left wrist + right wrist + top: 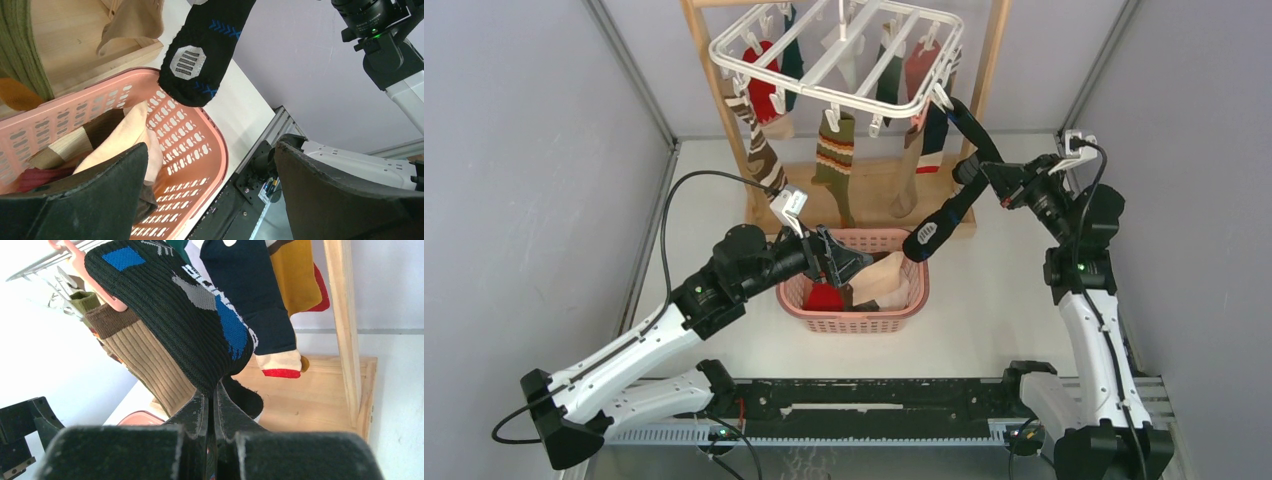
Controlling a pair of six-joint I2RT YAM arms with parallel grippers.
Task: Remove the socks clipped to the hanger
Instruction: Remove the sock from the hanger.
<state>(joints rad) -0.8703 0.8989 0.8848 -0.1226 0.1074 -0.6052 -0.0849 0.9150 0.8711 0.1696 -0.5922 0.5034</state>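
Left fingers [100,195] fill the bottom of the left wrist view, spread wide with nothing between them, hanging over the pink basket [192,150]. Same view, upper centre: toe of the black sock [205,55] dangles over the basket's far rim; contact not clear. A beige sock [145,145] plus brown and dark red fabric lie inside the basket.

Right wrist view only: right fingers [197,410], bottom centre, are pinched tight on the black sock, which shows blue and grey patches. Behind it are a tan ribbed sock [145,360], a navy sock [250,300] and a mustard sock [295,275]. A post of the wooden rack [342,315] stands at the right of the frame.

Top view only gives the layout. The hanger [720,48] sits upper centre, tilted, hung on the wooden rack, with socks [834,155] dangling from its clips. The black sock runs from the hanger's right front corner down to the basket's far right corner, and the right fingers grip it partway along. Cannot tell whether a clip holds its top.

The basket sits mid worktop [994,320], just in front of the rack's base. Grey walls [514,200] close in at left and right. There is open worktop right of the basket and in front of it, up to the black rail [874,398] at the bottom edge. The left arm [654,340] crosses the lower left, with a brown-striped sock [759,150] hanging near its wrist.
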